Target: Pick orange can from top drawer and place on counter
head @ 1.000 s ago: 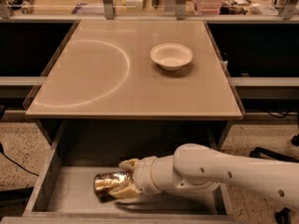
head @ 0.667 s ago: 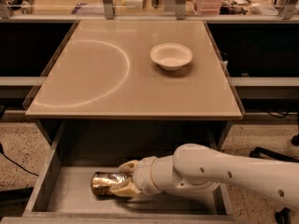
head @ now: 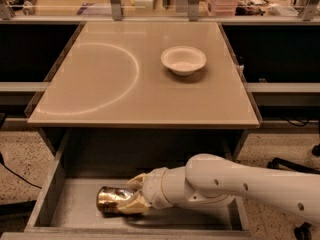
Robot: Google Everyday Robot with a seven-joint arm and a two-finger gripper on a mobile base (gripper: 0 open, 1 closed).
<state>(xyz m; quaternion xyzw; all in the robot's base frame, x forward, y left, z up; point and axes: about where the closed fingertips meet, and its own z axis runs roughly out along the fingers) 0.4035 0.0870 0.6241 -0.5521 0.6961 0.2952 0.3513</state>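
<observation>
Camera view: gripper (head: 127, 196) low in drawer (head: 70, 211), clamped on right end of can (head: 107, 200). Can on its side on drawer floor, left of middle, not yet lifted. Step in hand, by the look of it: securing the grasp before the pick. Next: lift clear of drawer walls, draw out from under counter (head: 125, 94) edge, then up and over onto bare beige top, well apart from bowl (head: 183, 60). Likely risk: round can slipping or rolling in the grip.
</observation>
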